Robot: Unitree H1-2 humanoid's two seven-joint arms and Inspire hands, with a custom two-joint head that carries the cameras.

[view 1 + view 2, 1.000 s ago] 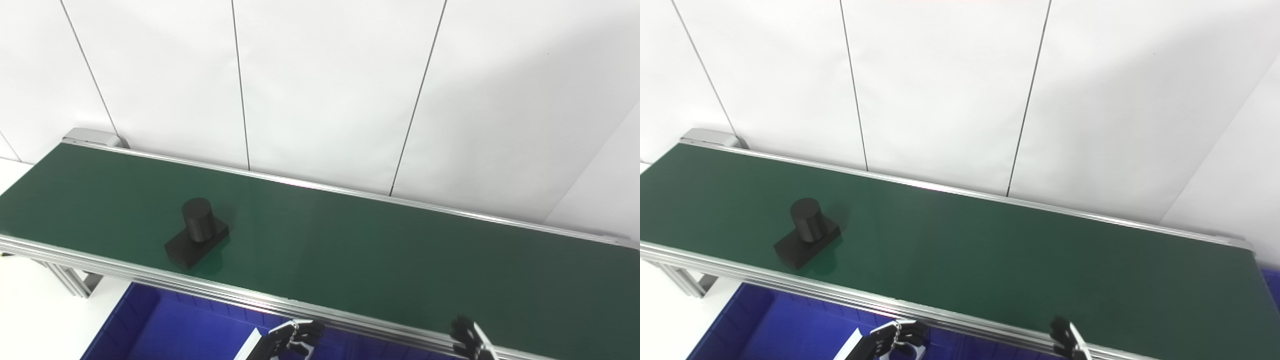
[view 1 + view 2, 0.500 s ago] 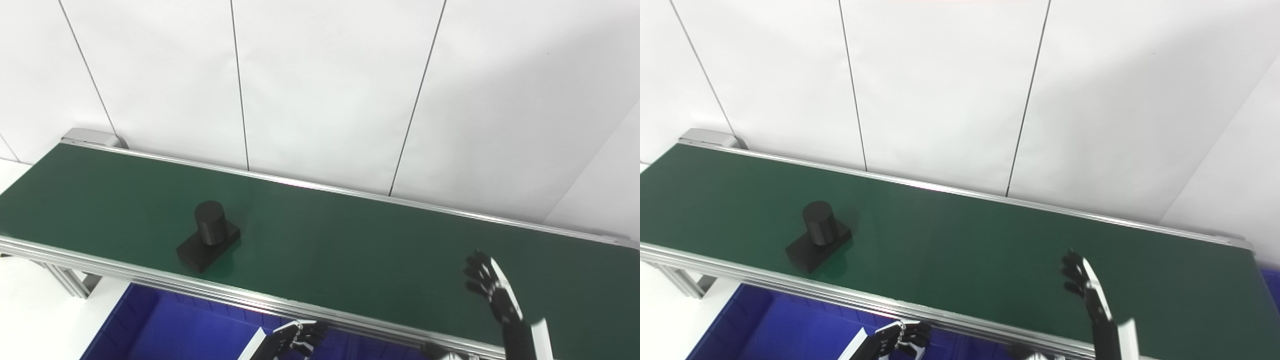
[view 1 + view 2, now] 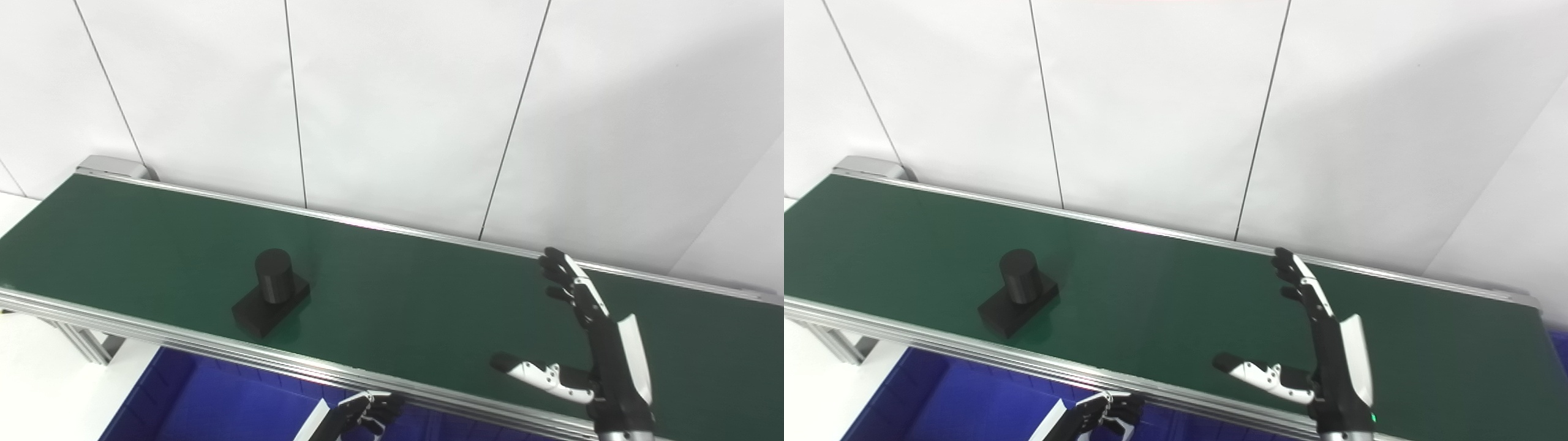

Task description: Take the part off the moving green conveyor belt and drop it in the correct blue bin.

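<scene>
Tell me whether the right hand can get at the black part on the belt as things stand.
Probably yes: the right hand is open above the green belt, with bare belt between it and the black part.

Bright, even indoor light. A broad soft shadow darkens the white wall [image 3: 643,122] at the upper right. A pale sheen crosses the green belt [image 3: 380,288]. Everything is sharp.

two head cameras side by side, looking down at conveyor belt [image 3: 429,306]; views overlap almost fully.
</scene>
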